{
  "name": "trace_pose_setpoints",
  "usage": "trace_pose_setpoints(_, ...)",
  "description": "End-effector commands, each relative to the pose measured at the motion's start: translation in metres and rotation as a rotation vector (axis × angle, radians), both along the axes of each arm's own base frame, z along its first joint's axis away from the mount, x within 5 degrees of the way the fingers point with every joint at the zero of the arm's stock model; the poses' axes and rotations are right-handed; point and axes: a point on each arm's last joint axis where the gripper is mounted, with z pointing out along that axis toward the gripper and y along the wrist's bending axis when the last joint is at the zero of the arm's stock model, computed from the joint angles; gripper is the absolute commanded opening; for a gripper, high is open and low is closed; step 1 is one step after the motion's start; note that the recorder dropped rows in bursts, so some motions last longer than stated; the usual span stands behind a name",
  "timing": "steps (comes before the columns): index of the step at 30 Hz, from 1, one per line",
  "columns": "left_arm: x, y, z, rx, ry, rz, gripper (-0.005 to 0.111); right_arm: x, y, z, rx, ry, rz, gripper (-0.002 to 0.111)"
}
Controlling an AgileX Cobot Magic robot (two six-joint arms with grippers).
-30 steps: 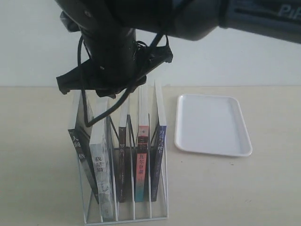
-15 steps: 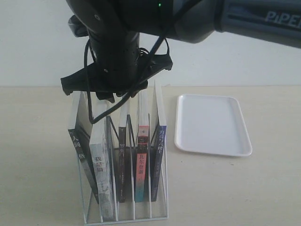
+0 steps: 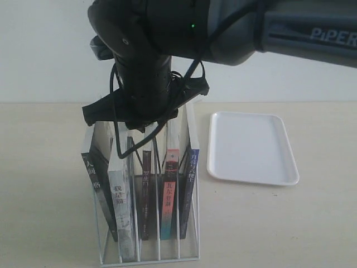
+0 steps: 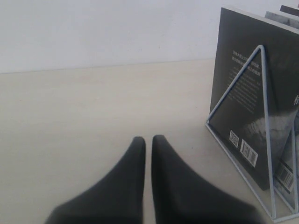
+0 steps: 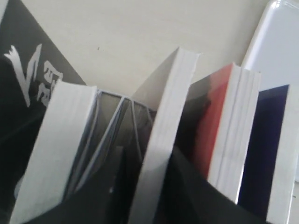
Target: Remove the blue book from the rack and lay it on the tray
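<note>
- Pale table [image 3: 44,167], white wall; wire rack [image 3: 149,260] holds upright books.
- Blue book [image 3: 188,184]: rack's end slot nearest tray [image 3: 251,148]; thin, light, bendable; pinch top edge by spine.
- Right gripper [image 3: 146,118]: over rack's middle, apparently astride another book; clamping indeterminable.
- Left gripper [image 4: 147,142]: closed, empty, beside rack.

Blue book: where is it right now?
Exterior view: the blue book stands in the rightmost slot of the rack, beside the red-and-teal-spined book, nearest the tray.
</note>
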Motion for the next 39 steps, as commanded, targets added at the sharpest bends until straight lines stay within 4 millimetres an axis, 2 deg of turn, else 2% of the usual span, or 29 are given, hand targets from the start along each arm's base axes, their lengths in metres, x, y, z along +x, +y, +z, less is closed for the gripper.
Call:
trace_pose_setpoints(1,0.000,0.000,-0.001,0.001,0.000,0.002,0.004,0.002,-0.003,-0.001,-0.004,0.002,-0.012,0.005)
trace_pose_setpoints(2,0.000,0.000,-0.001,0.001,0.000,0.002,0.004,0.002,-0.003,-0.001,-0.004,0.002,-0.012,-0.001)
trace_pose_setpoints(9,0.000,0.000,-0.001,0.001,0.000,0.002,0.004,0.003,-0.005,0.010,-0.010,-0.001,-0.025,0.000)
trace_pose_setpoints(15,0.000,0.000,-0.001,0.001,0.000,0.002,0.004,0.003,-0.006,0.031,0.005,-0.015,-0.043,0.000)
trace_pose_setpoints(24,0.000,0.000,-0.001,0.001,0.000,0.002,0.004,-0.008,0.006,0.070,0.077,-0.093,0.027,0.000)
trace_pose_setpoints(28,0.000,0.000,-0.001,0.001,0.000,0.002,0.004,-0.010,0.004,0.085,0.113,-0.116,0.038,0.000)
trace_pose_setpoints(34,0.000,0.000,-0.001,0.001,0.000,0.002,0.004,-0.014,0.003,0.090,0.139,-0.098,0.049,0.000)
trace_pose_setpoints(39,0.000,0.000,-0.001,0.001,0.000,0.002,0.004,-0.016,0.006,0.076,0.121,-0.044,0.067,0.000)
